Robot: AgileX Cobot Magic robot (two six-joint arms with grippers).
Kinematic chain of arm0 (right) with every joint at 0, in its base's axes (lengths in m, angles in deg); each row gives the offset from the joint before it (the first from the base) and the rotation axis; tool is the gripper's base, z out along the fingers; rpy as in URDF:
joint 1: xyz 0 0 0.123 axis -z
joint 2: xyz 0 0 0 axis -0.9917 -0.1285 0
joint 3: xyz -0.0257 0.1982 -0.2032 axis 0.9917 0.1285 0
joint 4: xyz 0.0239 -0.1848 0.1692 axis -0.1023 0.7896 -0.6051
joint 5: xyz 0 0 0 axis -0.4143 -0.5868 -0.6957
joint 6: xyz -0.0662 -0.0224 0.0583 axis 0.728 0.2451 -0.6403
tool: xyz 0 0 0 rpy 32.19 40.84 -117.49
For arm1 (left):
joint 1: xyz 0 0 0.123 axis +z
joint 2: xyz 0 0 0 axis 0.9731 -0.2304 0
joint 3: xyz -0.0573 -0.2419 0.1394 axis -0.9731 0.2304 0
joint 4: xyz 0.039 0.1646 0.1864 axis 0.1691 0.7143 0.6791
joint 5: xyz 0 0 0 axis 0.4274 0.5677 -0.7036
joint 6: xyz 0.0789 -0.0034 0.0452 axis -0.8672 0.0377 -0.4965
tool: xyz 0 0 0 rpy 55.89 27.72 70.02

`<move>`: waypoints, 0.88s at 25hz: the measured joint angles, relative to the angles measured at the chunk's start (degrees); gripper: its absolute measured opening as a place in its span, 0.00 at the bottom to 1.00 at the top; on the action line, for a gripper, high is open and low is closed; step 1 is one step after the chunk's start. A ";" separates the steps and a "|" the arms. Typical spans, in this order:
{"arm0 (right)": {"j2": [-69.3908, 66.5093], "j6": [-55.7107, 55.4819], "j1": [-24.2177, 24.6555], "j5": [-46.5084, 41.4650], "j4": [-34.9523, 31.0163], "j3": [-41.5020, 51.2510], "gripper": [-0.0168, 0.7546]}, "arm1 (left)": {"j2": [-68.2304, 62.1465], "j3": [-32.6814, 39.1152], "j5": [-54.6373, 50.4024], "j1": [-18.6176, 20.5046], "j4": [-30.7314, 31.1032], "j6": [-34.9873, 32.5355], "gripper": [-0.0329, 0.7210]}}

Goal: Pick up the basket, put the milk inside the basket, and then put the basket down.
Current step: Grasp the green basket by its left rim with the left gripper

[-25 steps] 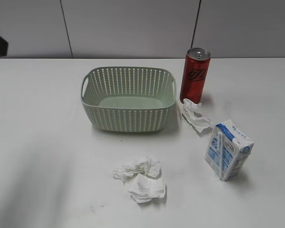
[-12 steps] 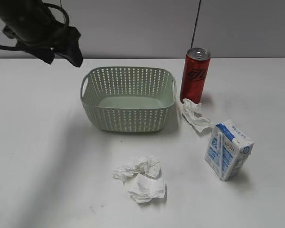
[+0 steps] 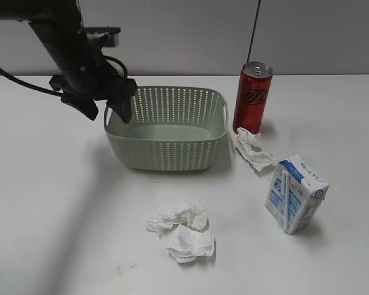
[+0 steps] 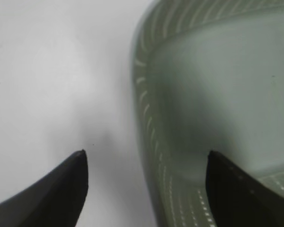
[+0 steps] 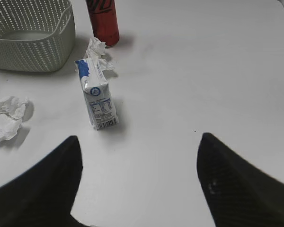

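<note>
Left tool — newly astride basket rim

A second ago the left arm is only a dark corner at the far left edge of the exterior view. Half a second ago it reaches in over the far left of the table, its gripper hanging left of and beyond the basket. Now the left gripper is lower and further right, right at the basket's left end. Its jaws are spread; in the wrist view one finger is outside over the table and the other over the inside of the basket.
</note>
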 joint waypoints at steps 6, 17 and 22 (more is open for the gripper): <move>0.00 0.00 0.00 0.00 0.00 0.00 0.76 | -3.00 0.00 3.32 0.00 -1.21 2.35 0.83; 0.00 0.00 0.00 0.00 0.00 0.00 0.76 | -3.25 -0.04 4.34 0.00 -1.93 2.65 0.19; 0.00 0.00 0.00 0.00 0.05 0.00 0.76 | -2.37 -0.04 3.16 0.05 -1.66 3.96 0.06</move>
